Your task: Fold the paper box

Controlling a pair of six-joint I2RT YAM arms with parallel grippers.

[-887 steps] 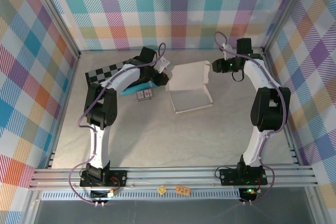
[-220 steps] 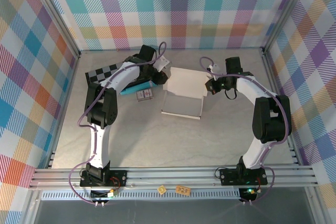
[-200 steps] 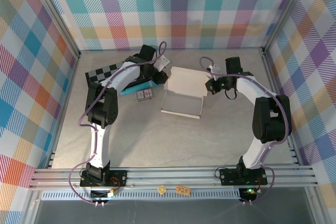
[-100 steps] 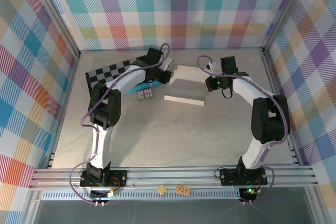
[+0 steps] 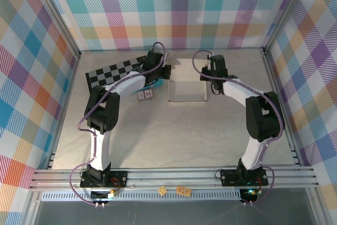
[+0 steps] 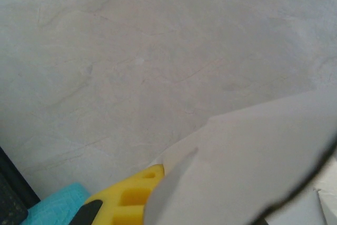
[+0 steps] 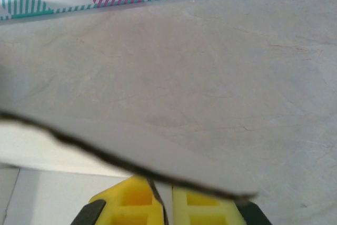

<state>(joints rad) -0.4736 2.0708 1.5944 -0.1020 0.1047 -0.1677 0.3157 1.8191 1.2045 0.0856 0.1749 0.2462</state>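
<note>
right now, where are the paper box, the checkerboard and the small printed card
paper box [image 5: 186, 81]: top external view, middle of its white top face
checkerboard [image 5: 109, 71]: top external view, its uncovered left half
small printed card [image 5: 144, 95]: top external view, its middle

Left arm: the white-and-black left arm [image 5: 100, 130] rises from its base at the near edge, bends at the elbow and stretches far forward and to the right.
Left gripper: the yellow-fingered left gripper [image 5: 165, 72] is held raised and points right, jaws closed; one yellow finger [image 6: 129, 201] shows at the wrist.
Right arm: the matching right arm [image 5: 258, 130] stands up, folds at the elbow and reaches forward and left.
Right gripper: the right gripper [image 5: 204, 75] faces the left one, its yellow fingers [image 7: 131, 201] pressed together.
</note>
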